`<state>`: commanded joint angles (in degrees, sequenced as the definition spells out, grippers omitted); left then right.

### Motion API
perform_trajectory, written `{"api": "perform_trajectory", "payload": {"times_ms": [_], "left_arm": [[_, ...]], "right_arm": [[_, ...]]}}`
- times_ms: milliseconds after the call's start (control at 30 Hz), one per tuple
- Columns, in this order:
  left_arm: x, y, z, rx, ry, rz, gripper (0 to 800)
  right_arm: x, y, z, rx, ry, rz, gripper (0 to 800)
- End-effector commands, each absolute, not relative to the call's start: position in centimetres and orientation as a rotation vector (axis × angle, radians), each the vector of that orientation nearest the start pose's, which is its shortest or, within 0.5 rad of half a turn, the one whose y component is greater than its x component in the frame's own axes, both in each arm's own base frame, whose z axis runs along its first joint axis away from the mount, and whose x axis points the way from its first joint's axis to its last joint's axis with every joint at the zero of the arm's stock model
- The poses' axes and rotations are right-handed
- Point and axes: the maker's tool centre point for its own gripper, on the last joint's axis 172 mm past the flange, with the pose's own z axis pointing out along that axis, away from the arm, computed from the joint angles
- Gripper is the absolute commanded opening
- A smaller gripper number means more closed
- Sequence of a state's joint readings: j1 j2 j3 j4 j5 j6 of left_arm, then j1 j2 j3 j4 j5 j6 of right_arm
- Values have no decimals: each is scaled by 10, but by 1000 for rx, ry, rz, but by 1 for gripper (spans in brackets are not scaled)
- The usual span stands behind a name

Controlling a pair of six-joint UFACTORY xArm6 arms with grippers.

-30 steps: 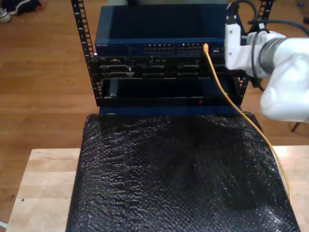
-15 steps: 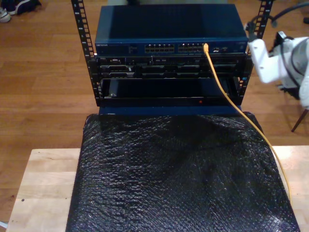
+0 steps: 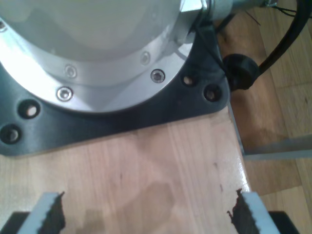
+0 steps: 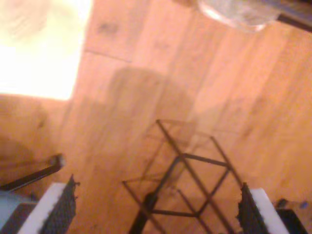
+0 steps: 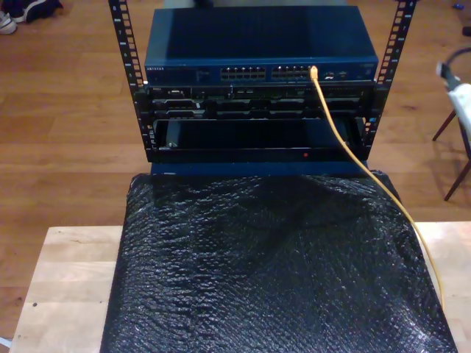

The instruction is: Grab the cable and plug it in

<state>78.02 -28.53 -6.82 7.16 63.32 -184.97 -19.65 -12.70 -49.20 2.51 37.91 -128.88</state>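
My first gripper (image 3: 146,217) has its jaws apart over bare wooden tabletop (image 3: 161,165), holding nothing; my second gripper (image 4: 156,207) is also spread wide, empty, above wood floor (image 4: 146,73). The cable (image 5: 346,151) runs from the exterior view's lower right, across the black mat (image 5: 272,272), up to a port on the blue switch (image 5: 257,44) in the upper centre. Plug looks seated, so I judge the task essentially done, nothing left but a seating check.

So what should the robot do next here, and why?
Probably nothing more than ease the arm clear and stop. The cable already has its tip seated in a port of the blue switch, and it trails over the black mat. My first claw is open over bare wood, my second claw open over the floor, neither holding anything.
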Motion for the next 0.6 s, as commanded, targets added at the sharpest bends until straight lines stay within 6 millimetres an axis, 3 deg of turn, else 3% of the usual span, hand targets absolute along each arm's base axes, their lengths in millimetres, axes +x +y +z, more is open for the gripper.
{"api": "perform_trajectory", "payload": {"times_ms": [200,467,600], "left_arm": [[-1,118,36,-2250,2770,-388,800],[-1,118,36,-2250,2770,-388,800],[-1,118,36,-2250,2770,-388,800]], "right_arm": [[416,-222,240,1776,2238,119,793],[337,-260,231,1956,2278,61,793],[298,-262,230,1999,2347,53,796]]}}
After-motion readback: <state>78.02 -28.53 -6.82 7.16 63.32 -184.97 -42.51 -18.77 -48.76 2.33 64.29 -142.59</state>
